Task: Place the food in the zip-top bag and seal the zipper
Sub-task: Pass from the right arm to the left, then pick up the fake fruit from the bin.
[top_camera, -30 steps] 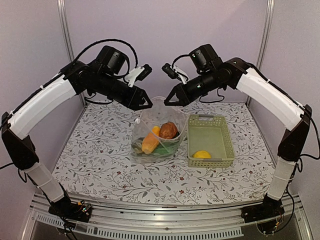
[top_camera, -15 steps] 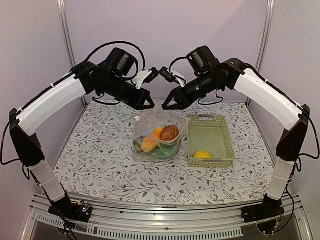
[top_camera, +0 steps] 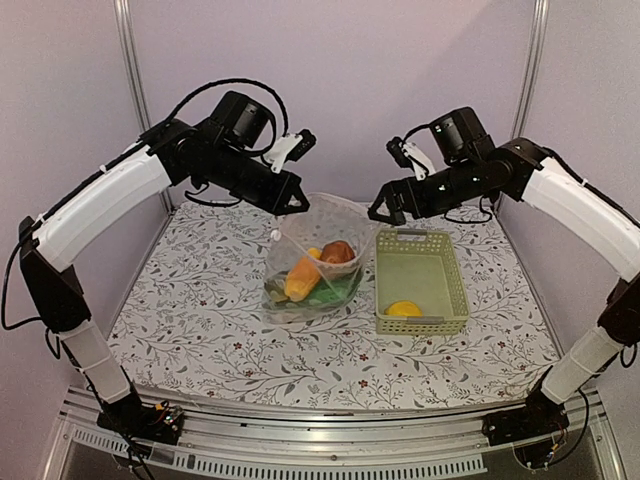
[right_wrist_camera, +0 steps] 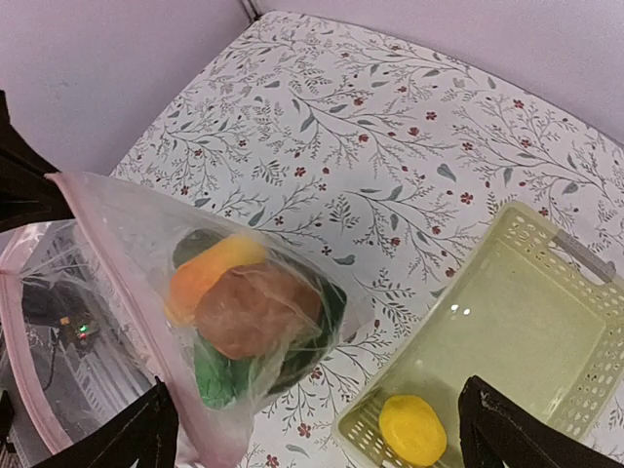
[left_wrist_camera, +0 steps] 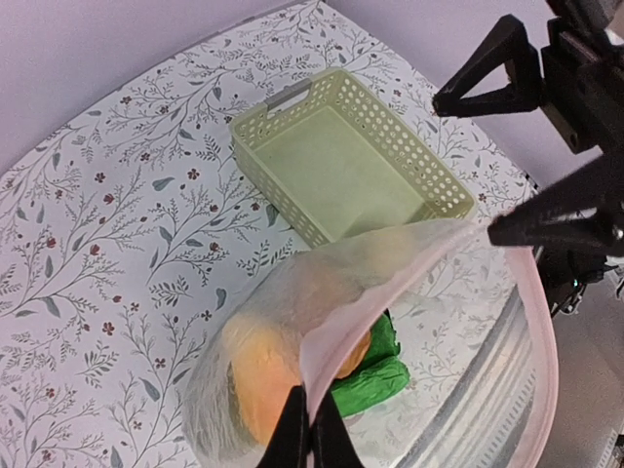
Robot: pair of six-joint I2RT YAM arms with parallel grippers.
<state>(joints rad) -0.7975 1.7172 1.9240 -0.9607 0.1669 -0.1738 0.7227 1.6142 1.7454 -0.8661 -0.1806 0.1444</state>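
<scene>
The clear zip-top bag (top_camera: 312, 262) rests on the table with its mouth lifted and gaping. My left gripper (top_camera: 291, 203) is shut on the zipper strip (left_wrist_camera: 390, 297) at the mouth's left end, fingertips (left_wrist_camera: 297, 434) pinched together. Inside the bag lie the orange-yellow oval (top_camera: 300, 280), the brown potato (top_camera: 338, 252) and green pieces (left_wrist_camera: 378, 375). The yellow lemon (top_camera: 403, 308) sits in the pale green basket (top_camera: 455, 275). My right gripper (top_camera: 385, 210) hangs open and empty, to the right of the bag above the basket's far end. The right wrist view shows the potato (right_wrist_camera: 255, 312) and lemon (right_wrist_camera: 414, 429) below.
The basket (right_wrist_camera: 517, 322) stands just right of the bag, holding only the lemon. Flowered tablecloth (top_camera: 200, 330) covers the table. Frame posts (top_camera: 128, 60) and purple walls close in the back and sides.
My right gripper opened, let go of the bag's rim and swung right toward the basket. The left gripper closed on the zipper strip and holds the bag's mouth up.
</scene>
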